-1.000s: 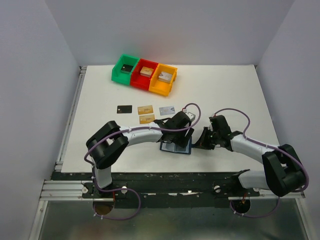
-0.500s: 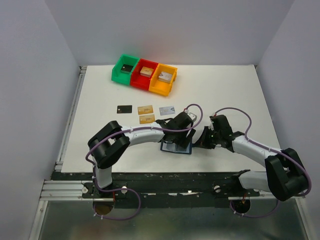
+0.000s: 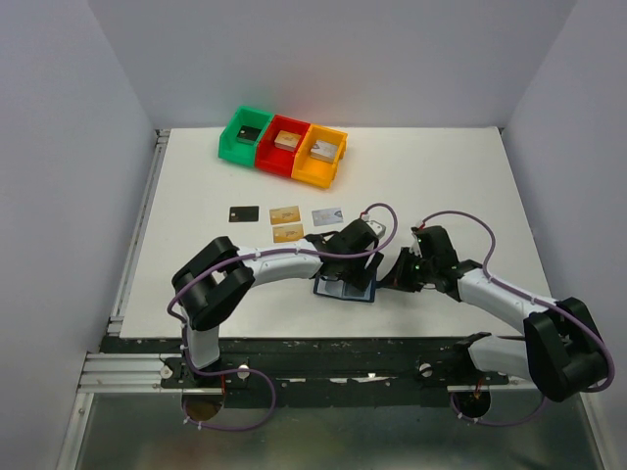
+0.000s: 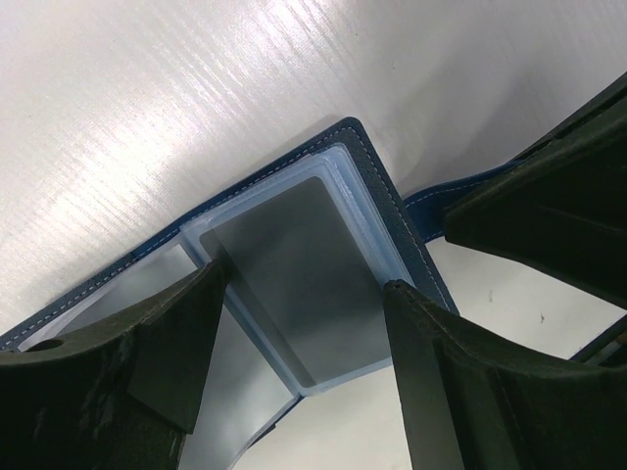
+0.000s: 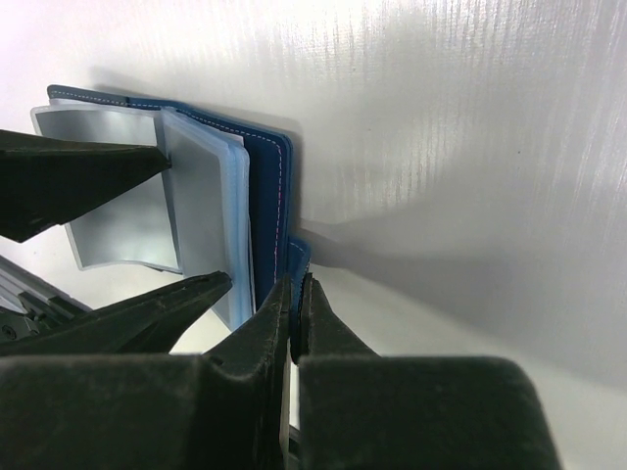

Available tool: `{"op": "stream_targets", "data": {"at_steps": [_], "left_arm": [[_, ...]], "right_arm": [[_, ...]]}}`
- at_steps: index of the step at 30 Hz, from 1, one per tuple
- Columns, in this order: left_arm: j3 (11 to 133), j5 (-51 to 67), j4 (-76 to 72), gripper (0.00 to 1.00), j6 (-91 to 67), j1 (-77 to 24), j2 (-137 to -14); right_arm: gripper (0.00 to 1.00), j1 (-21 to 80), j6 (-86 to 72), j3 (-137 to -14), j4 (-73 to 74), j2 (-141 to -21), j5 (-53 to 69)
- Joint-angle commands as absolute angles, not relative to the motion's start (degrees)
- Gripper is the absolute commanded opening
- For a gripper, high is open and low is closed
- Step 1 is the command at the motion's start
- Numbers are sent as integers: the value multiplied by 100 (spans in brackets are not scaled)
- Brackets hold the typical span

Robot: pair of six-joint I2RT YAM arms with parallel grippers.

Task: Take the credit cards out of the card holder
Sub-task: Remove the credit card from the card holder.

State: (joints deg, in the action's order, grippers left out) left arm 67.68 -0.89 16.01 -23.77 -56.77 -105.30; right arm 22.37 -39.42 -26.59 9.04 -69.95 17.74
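Navy blue leather marks the card holder [image 3: 343, 288], which lies open on the white table [image 3: 441, 176] near the front edge, between the two arms. In the left wrist view its pale blue sleeve pages [image 4: 367, 230] fan up from the cover, and a dark card [image 4: 289, 259] shows through the top sleeve.

The left gripper [image 4: 302, 294] stands with its fingers [image 4: 167, 362] well apart, one on each side of the sleeve stack. Whether the pads press the plastic cannot be told.

The right gripper [image 5: 294, 294] comes in from the holder's 3 o'clock side. Its fingers are pressed together on the cover's navy strap, which is pinched between them.

Four cards lie flat on the table at about 10 to 12 o'clock from the holder, close together but apart from it. The black card [image 3: 243, 212] is at the left end of the row. The tan-gold cards [image 3: 284, 213] sit one nearer than the other, and the silver-grey card [image 3: 327, 216] is at the right end.

At the table's 12 o'clock end, a green bin [image 3: 235, 137], a red bin [image 3: 272, 157] and an orange bin [image 3: 312, 174] touch in a slanted line. Each holds a small block.
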Motion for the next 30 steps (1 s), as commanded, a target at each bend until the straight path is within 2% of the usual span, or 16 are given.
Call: {"op": "stream_targets", "data": {"at_steps": [1,30], "left_arm": [[6794,-202,1635,80,-2435,-5730,-10336],[6794,-404,1740,80,-2496,-5748,-10310]], "right_arm": [[0,2215,-3885,-2584,800,-6908,1916],[0,2215,-3885,-2531,712,-6838,1960]]}}
